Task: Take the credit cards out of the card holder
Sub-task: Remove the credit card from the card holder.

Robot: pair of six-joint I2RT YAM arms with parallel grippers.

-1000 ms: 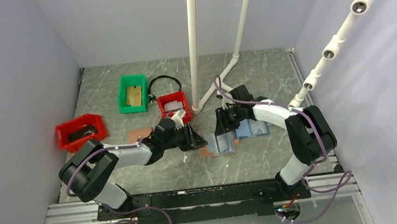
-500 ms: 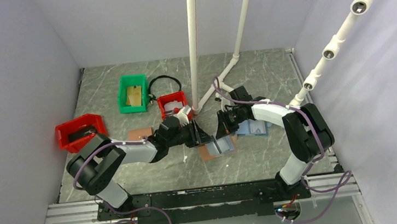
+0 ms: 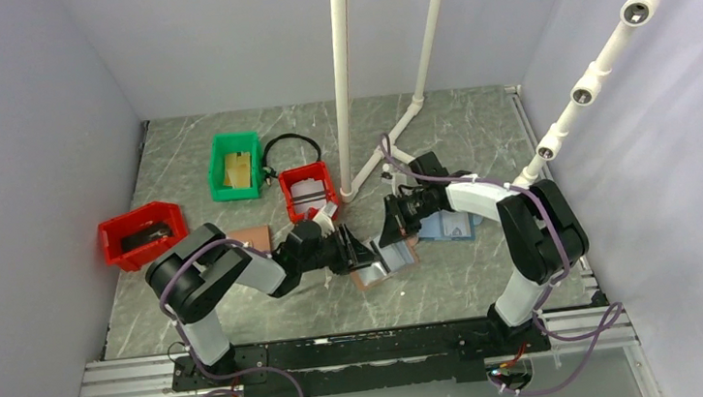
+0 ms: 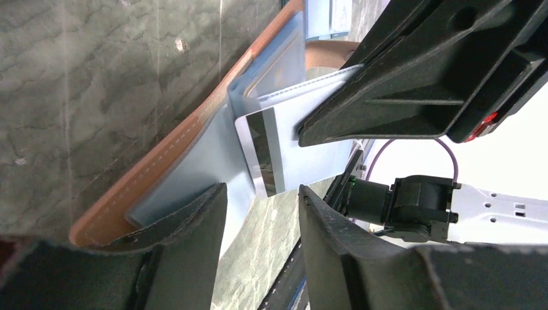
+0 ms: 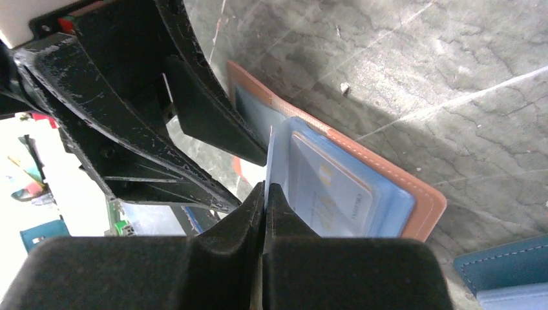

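Progress check: no card is fully out yet as far as I can tell. At the bottom of the left wrist view the left claw (image 4: 262,200) is partly open and holds nothing. Its two black fingers sit either side of the end of a striped card (image 4: 258,145) that pokes partway out of its pocket. I'd guess that one goes first, but it isn't gripped.

The card holder (image 4: 155,177) lies open on the desk (image 4: 97,77), near the middle of the overhead frame. Further up, the right claw (image 5: 265,194) is squeezed fully together on a thin inner leaf (image 4: 310,90), lifting it. A second card (image 5: 326,190) sits tucked in a pocket, so basically all the pulling is left.

Materials: the holder is tan leather-look outside with pale stitching, and smooth, floppy light blue inside. The cards are thin, flat, glossy grey-white, with a dark stripe on the loose one. The desk is dark and marbled. An all-blue holder (image 5: 501,278) lies beyond.
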